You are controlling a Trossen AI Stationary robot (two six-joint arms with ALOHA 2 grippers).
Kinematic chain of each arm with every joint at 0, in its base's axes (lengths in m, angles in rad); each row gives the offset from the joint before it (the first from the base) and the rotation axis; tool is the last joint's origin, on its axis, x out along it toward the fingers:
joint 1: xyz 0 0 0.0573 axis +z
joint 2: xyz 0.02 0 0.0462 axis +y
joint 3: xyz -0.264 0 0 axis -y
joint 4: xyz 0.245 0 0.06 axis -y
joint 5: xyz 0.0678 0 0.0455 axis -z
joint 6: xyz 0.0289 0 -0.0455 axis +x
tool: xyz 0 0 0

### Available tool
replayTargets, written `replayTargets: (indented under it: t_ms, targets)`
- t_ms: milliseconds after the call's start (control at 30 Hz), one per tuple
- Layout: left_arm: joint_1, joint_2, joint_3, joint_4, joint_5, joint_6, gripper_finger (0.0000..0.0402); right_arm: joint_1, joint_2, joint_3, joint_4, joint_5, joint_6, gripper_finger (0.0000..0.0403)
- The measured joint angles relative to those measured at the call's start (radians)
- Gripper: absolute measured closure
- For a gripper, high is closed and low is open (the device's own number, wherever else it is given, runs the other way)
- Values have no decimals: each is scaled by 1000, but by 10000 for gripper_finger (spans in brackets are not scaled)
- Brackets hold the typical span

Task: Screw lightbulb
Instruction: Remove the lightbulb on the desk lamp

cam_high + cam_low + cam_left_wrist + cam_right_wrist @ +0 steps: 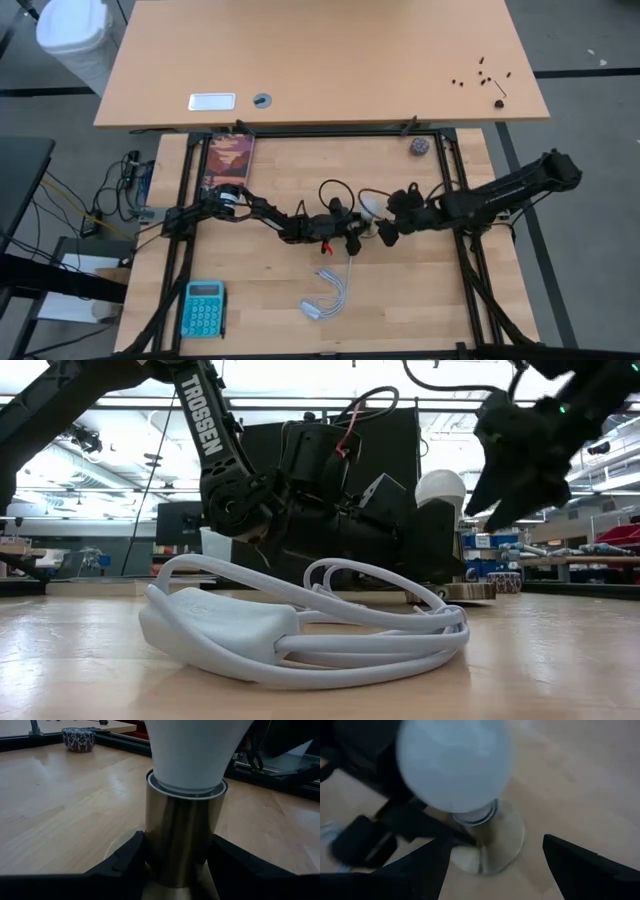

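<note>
The white lightbulb (452, 765) stands upright in the top of a silvery socket barrel (182, 830), which rises from a round metal disc (507, 837) on the table's middle. My left gripper (177, 852) reaches in from the table's left and is shut on the barrel. My right gripper (497, 842) hangs open just right of the bulb (370, 208) and above it, slanting down. Its fingers touch nothing. The socket's white cord (300, 630) lies coiled nearer the table's front. My left gripper pinches the socket's metal barrel (150, 845) low down, just above the disc, between its two fingers (122, 862). The fingers come in nearly level from the table's left. The socket stands upright on its disc on the table, with the bulb in its top.
A teal calculator (204, 308) lies at the front left and a book (230, 160) at the back left. A small patterned tin (418, 147) sits at the back right. A black frame rail (320, 132) borders the table.
</note>
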State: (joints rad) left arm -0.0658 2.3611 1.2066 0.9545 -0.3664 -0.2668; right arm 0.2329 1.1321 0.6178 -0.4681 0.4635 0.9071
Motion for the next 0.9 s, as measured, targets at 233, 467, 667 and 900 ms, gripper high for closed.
replayTargets:
  t_ms: [233,467,667,900]
  targets:
    - [1,0,0,0,0,0,213,0,2,-131,273,34,-91,80]
    - [3,0,0,-4,2,0,213,-50,2,-167,380,25,-182,80]
    - [3,0,0,-11,3,1,213,-65,-51,-165,143,64,-80,86]
    - [3,0,1,-23,2,4,213,-35,-123,-169,172,-49,-147,95]
